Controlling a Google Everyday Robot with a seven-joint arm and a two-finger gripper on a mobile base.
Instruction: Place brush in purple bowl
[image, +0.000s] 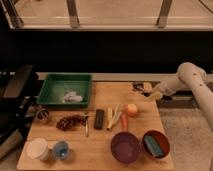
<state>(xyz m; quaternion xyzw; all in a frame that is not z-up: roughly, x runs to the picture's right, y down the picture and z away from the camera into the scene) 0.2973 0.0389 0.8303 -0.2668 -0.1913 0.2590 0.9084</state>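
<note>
Reach step, nothing grabbed by my read: brush (86, 125) lies flat on the bench (95, 151) behind-left of the purple bowl (125, 146), claw (141, 88) hovers well behind-right of that bowl, grip state can't tell; next move needs a swing across, alignment over the slim handle, then descent.

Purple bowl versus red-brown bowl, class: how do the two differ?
The round dark purple bowl is empty; the round red-brown bowl holds a teal object. The purple bowl looks slightly wider than the red-brown bowl. Both are shallow, upright, side by side on the wooden table. The gripper is at the table's far right corner, away from both.
</note>
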